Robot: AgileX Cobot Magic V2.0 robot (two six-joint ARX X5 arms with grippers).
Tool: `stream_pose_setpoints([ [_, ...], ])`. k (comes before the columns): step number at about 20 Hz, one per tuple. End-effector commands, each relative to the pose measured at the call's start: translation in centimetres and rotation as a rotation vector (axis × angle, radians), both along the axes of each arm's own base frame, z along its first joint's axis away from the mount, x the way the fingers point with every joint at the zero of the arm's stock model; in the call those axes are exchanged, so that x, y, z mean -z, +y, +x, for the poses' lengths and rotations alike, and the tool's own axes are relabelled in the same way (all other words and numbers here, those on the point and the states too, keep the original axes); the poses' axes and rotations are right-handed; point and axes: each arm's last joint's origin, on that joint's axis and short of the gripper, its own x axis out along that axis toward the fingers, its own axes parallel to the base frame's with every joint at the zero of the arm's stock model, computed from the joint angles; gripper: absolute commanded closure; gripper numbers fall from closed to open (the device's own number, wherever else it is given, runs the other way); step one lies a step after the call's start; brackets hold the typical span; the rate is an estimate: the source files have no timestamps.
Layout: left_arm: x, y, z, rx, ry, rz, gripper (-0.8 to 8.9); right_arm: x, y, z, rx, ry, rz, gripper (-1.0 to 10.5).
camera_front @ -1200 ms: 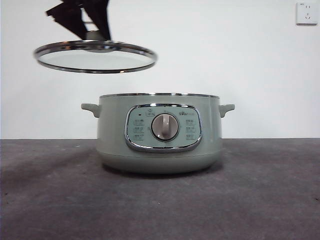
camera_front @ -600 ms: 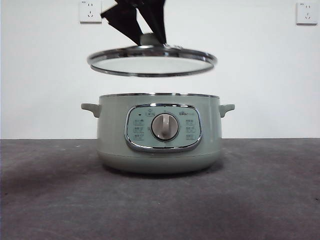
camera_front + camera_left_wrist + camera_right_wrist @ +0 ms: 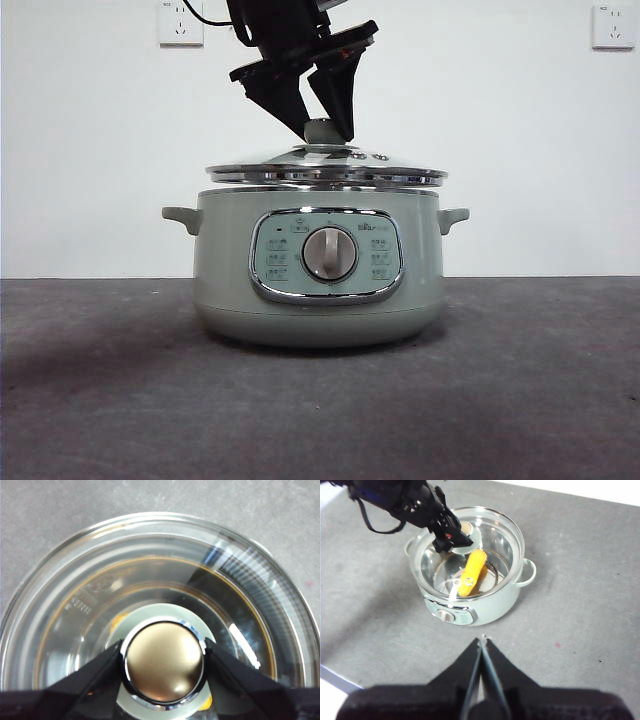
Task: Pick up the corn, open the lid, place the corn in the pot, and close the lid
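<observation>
Left gripper [image 3: 322,128]: jaws clamped on the sage-green knob [image 3: 164,661] of the glass lid [image 3: 325,168], which sits on or just above the pot [image 3: 318,265] rim; rigid, breakable, likely slick at its chrome edge, so the knob is the sound hold. Right gripper [image 3: 482,641]: jaws together, empty, well apart. Pot contents: corn [image 3: 472,572], seen through the glass.

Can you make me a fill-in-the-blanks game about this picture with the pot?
1. The yellow corn lies inside the green ____.
2. The left gripper is shut on the lid's ____.
3. The glass lid sits on ____ of the pot.
4. The right gripper holds ____.

Missing words: pot; knob; top; nothing
</observation>
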Motion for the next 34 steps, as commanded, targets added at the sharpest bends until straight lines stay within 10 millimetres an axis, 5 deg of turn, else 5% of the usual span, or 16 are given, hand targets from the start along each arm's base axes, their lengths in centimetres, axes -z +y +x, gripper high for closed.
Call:
stream_pose_setpoints([
  [1,-0.5,0.4,0.1,-0.019,-0.013,-0.014,8.26,0.4,-0.1,-0.2,0.002,0.026,-0.010,9.5],
  [10,0.4,1.5,0.7,-0.018,0.051,0.016,8.26,0.4,0.0,-0.2,-0.028,0.042,0.005,9.5],
  [27,5.6,0.0,2.7,0.027,0.184,0.042,8.22,0.5,0.0,-0.2,-0.019,0.059,0.024,9.5],
  [29,5.5,-0.1,2.7,0.028,0.180,0.040,7.18,0.5,0.0,-0.2,-0.019,0.059,0.024,9.5],
  [32,5.3,0.0,2.6,0.026,0.177,0.037,3.30,0.5,0.0,-0.2,-0.019,0.058,0.024,9.5],
  [34,4.4,0.3,2.4,0.023,0.157,0.025,2.70,0.5,0.0,-0.2,-0.019,0.058,0.024,9.5],
])
